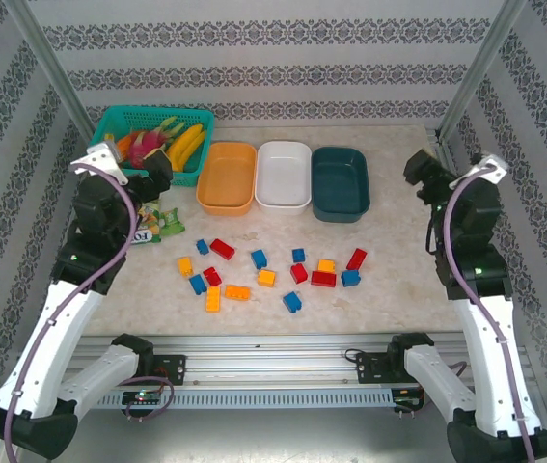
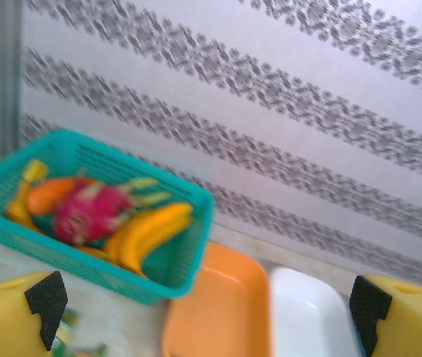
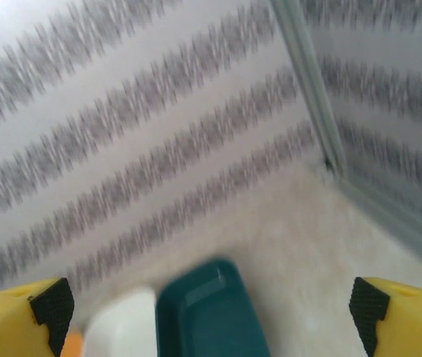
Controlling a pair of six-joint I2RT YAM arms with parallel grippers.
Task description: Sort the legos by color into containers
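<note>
Several small legos lie scattered on the table's near middle, among them a red one, a blue one and a yellow one. Behind them stand three empty containers in a row: orange, white and dark teal. My left gripper hangs raised at the left, by the basket's front corner, open with nothing between its fingers; the orange container lies to its right. My right gripper hangs raised to the right of the teal container, open and empty.
A teal lattice basket of toy fruit stands at the back left, left of the orange tray. A green snack packet lies under the left arm. Patterned walls and metal frame posts close in the table.
</note>
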